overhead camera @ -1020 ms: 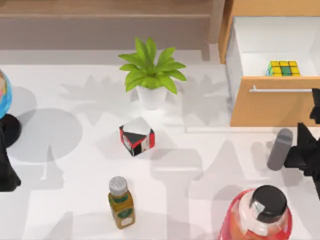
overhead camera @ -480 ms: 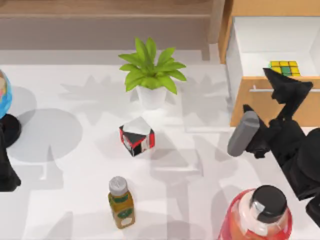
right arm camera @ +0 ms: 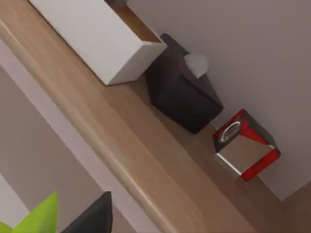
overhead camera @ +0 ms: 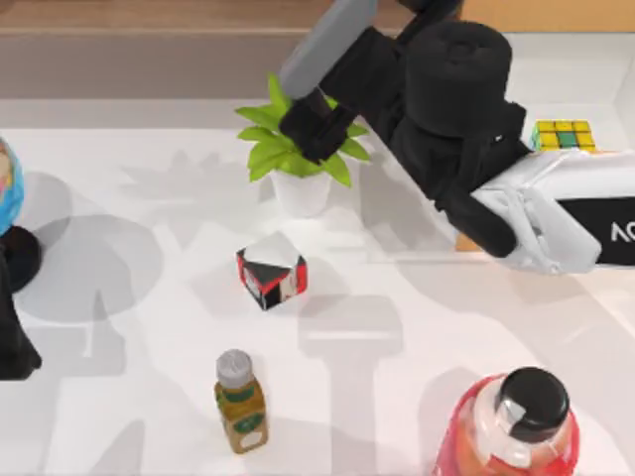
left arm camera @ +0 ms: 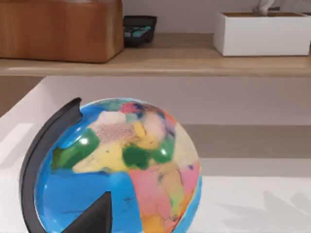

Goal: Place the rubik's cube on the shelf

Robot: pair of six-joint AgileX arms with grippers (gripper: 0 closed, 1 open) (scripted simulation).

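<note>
- The right arm has swung far since a second ago: then it was low, near the drawer unit's (overhead camera: 595, 213) front, and now it reaches across to the potted plant (overhead camera: 298, 149), close to the shelf (overhead camera: 149, 22).
- The right claw itself I cannot see clearly, so I cannot tell whether it is wide or narrow.
- The right wrist view looks along the shelf board (right arm camera: 121, 141), where a white box (right arm camera: 97, 43), a dark tissue box (right arm camera: 182, 97) and a red and silver cube (right arm camera: 245, 145) stand.
- The rubik's cube (overhead camera: 564, 135) has not moved; it lies in the open drawer, well apart from the shelf.
- In my judgement the arm went toward the shelf without the cube, so the pick is not yet done.
- The left arm (overhead camera: 15, 337) stays parked beside the globe (left arm camera: 116, 165); its claw's state I cannot tell.
- The red, black and white cube (overhead camera: 271, 273) on the counter (overhead camera: 149, 397) is untouched.
</note>
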